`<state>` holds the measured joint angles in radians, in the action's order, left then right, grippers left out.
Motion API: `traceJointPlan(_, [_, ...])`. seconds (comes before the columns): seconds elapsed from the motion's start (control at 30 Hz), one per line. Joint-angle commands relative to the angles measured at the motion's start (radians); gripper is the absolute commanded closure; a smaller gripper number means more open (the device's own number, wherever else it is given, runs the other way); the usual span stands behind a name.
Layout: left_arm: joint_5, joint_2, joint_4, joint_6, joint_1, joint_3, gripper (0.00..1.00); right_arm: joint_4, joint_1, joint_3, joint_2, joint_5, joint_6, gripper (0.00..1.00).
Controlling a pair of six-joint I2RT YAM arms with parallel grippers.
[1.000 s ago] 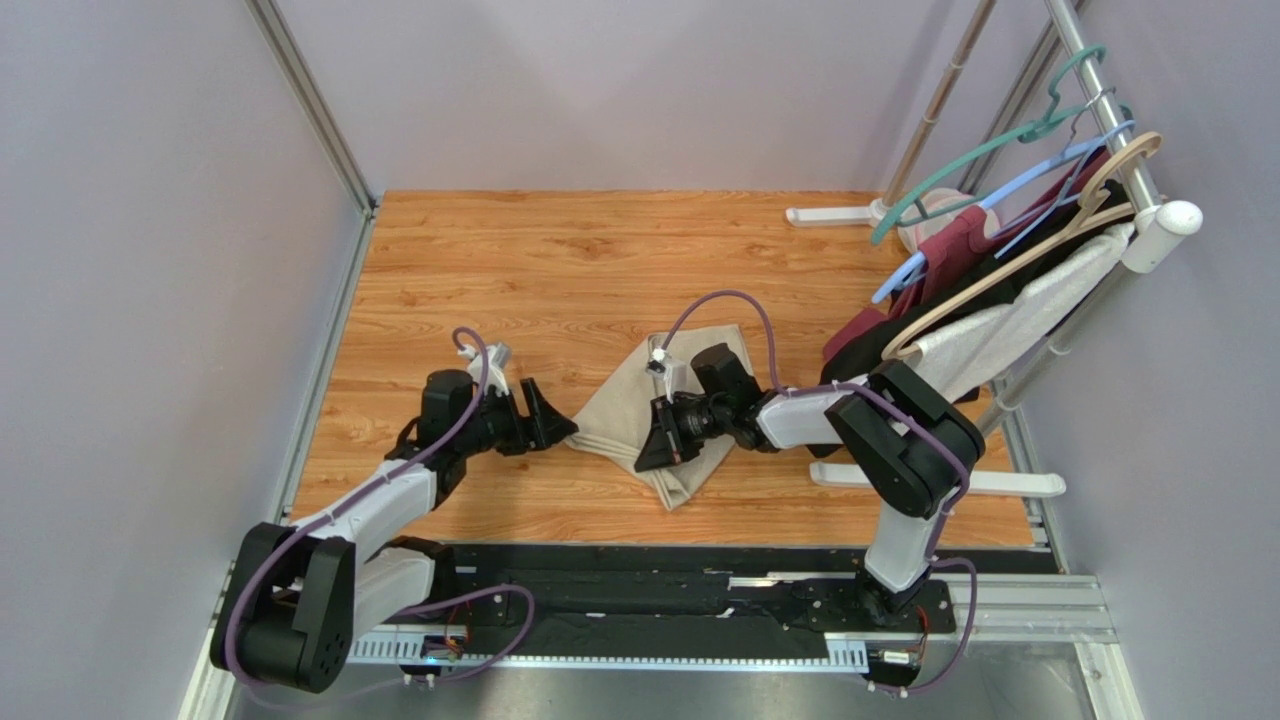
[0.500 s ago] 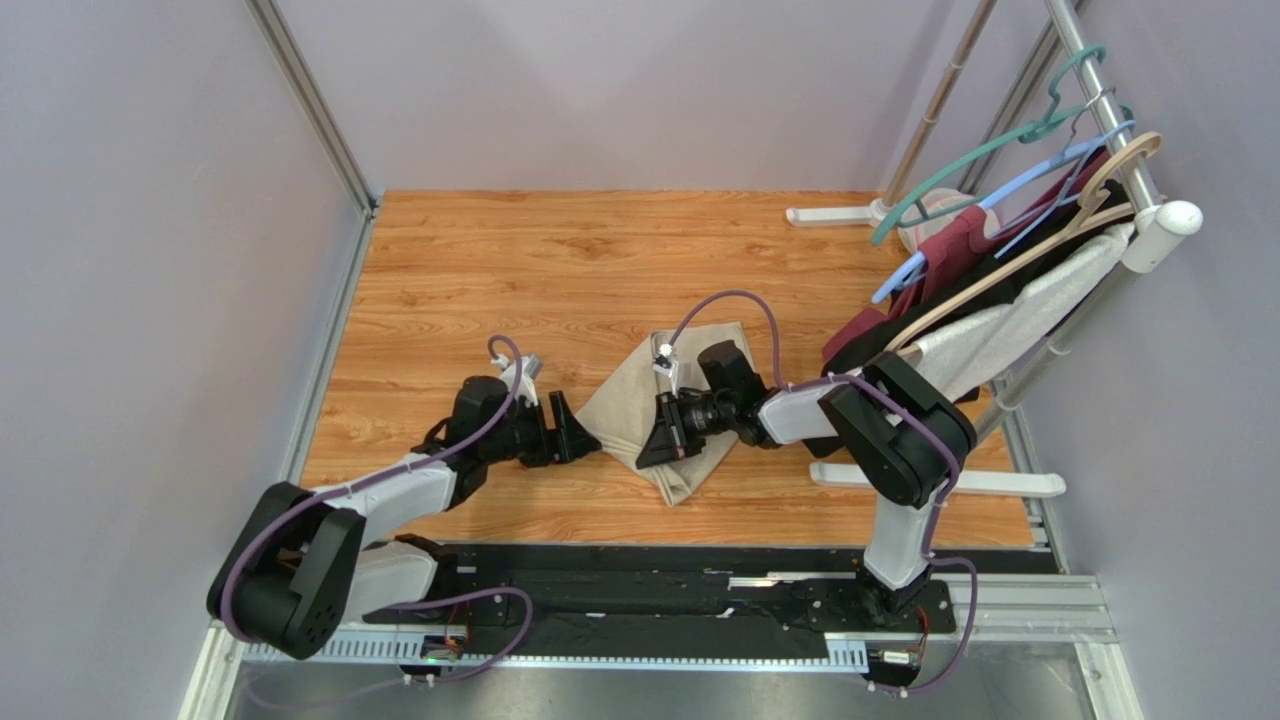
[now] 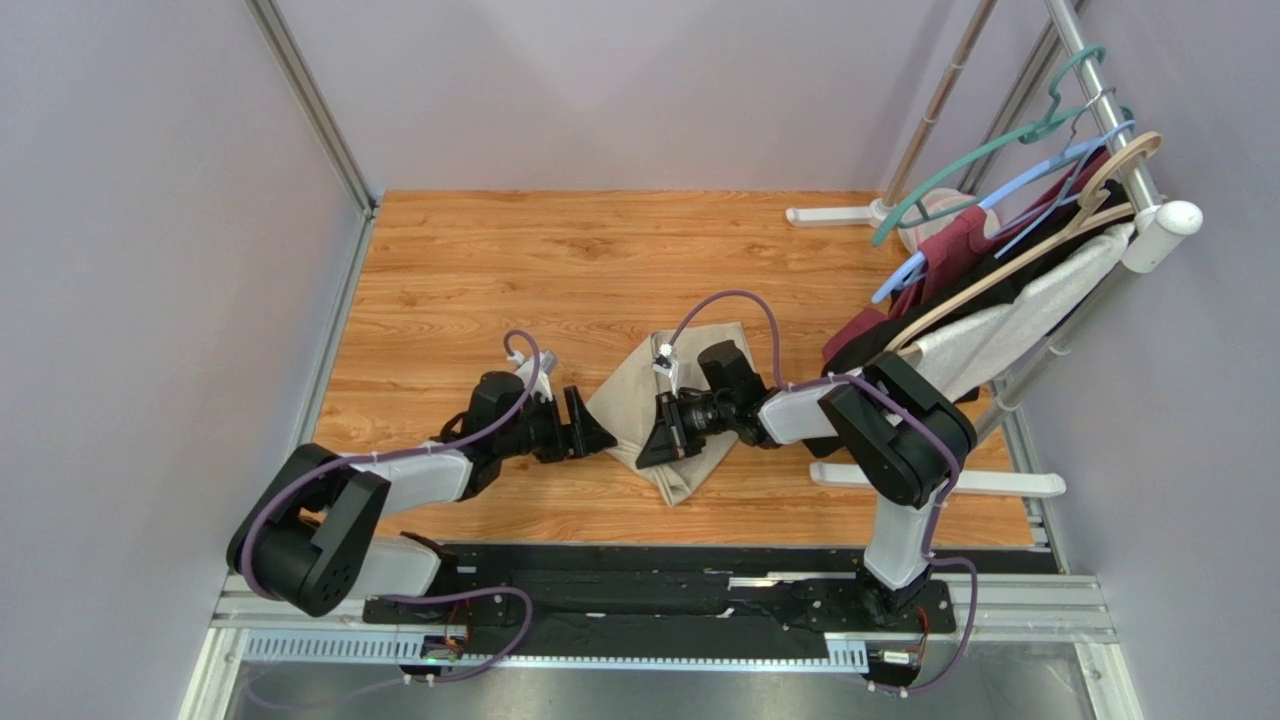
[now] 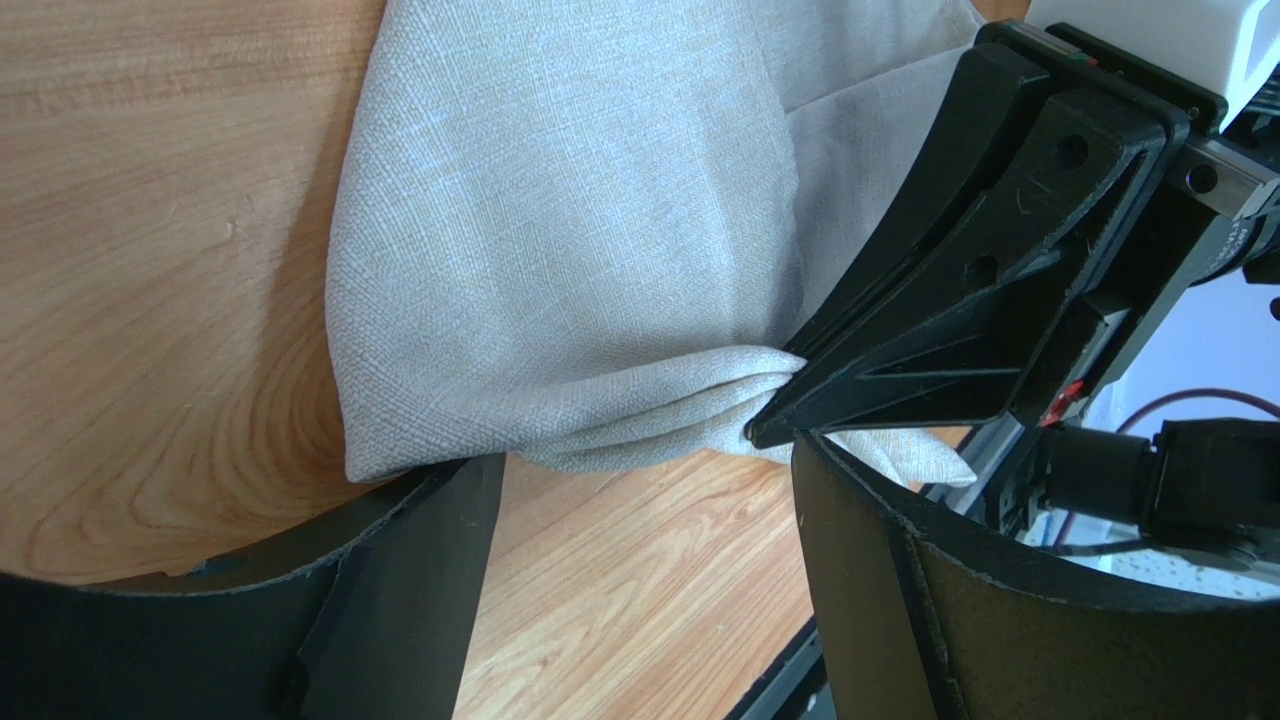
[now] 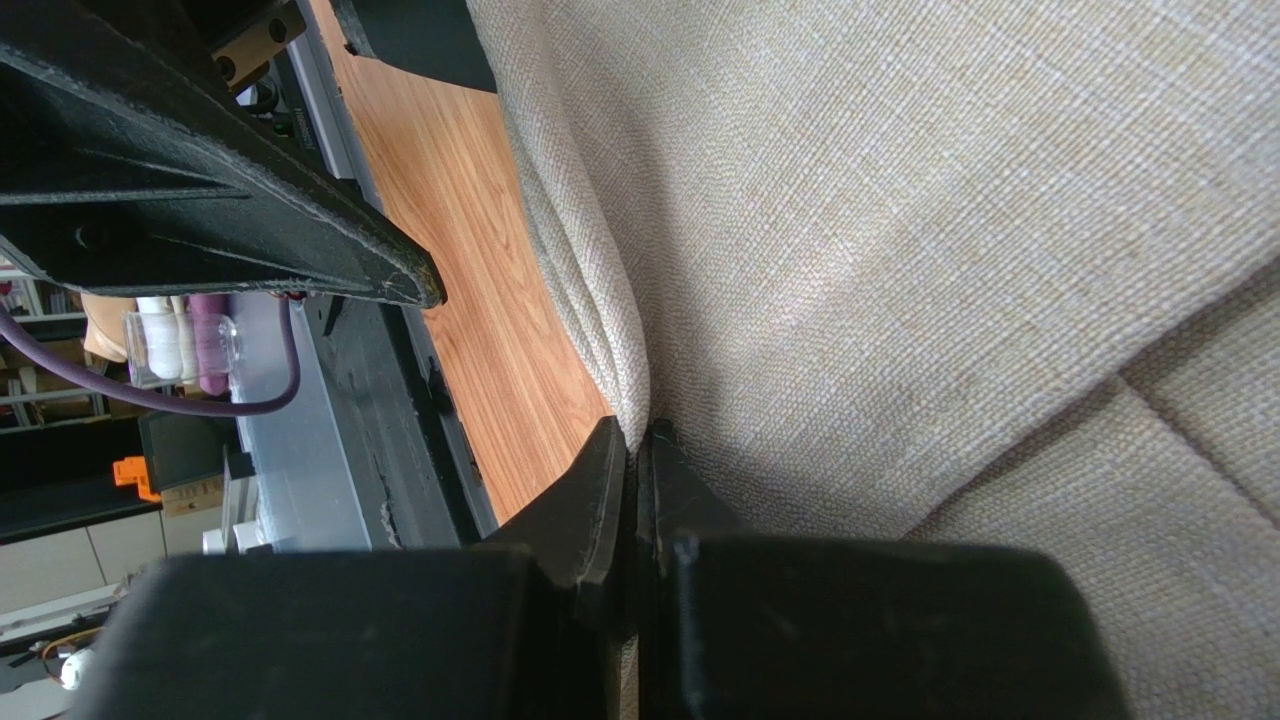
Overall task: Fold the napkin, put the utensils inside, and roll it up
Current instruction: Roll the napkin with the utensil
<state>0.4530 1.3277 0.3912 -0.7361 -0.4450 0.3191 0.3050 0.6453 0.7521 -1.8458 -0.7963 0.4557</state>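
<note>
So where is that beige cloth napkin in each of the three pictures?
Top external: napkin mid-table, between the two arms.
Left wrist: napkin fills the upper centre.
Right wrist: napkin fills most of the right side.
Shared landmark: the right gripper pinching its bunched edge.

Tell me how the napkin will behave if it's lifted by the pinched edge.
Likely floppy: the napkin bunches into soft folds where the right end effector pinches it, so the rest should drape. Probably light, being thin woven cloth. The coarse weave suggests it won't slip easily.
</note>
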Motion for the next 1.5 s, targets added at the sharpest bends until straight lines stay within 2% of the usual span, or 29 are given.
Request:
traceJointPlan(0.0, [-0.062, -0.015, 0.070, 0.001, -0.015, 0.005, 0.20, -0.003, -0.009, 0.010, -0.021, 0.045, -0.029, 1.00])
traceJointPlan(0.7, [-0.085, -0.044, 0.164, -0.016, -0.023, 0.046, 0.20, -0.021, -0.007, 0.021, -0.039, 0.057, -0.038, 1.00])
traceJointPlan(1.47, [-0.076, 0.177, 0.305, -0.022, -0.031, 0.095, 0.20, -0.044, -0.007, 0.032, -0.055, 0.068, -0.049, 1.00])
